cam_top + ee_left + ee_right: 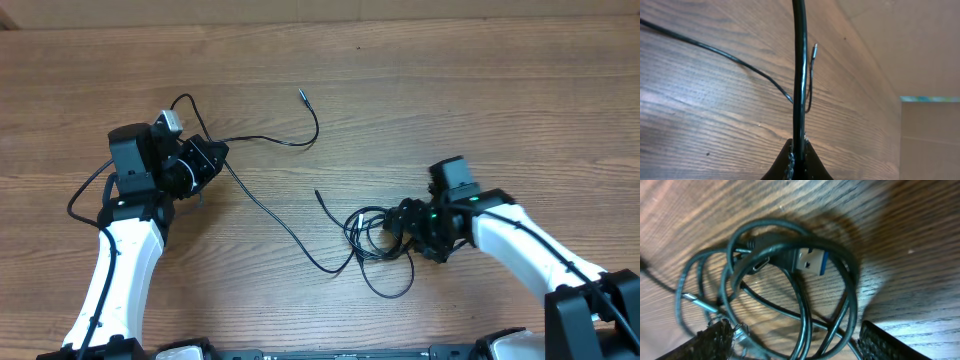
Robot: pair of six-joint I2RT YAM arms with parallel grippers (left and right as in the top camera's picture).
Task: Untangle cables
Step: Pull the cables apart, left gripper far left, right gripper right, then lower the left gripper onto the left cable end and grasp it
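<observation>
- Left tool [207, 158]: at the left of the counter [480, 90]. Fingers pressed together on one of the cables [365, 222]; it leaves them as a straight black line in the left wrist view.
- Free strand [316, 127]: runs right from this tool and curls up to a small plug tip [301, 94].
- Long strand [268, 210]: slants down across mid-counter into the knot.
- Knot [790, 295]: several loops lying on the counter, with a blue-tongued USB plug [810, 261] among them.
- Right tool [402, 232]: fingers apart, one on each side of the knot.
</observation>
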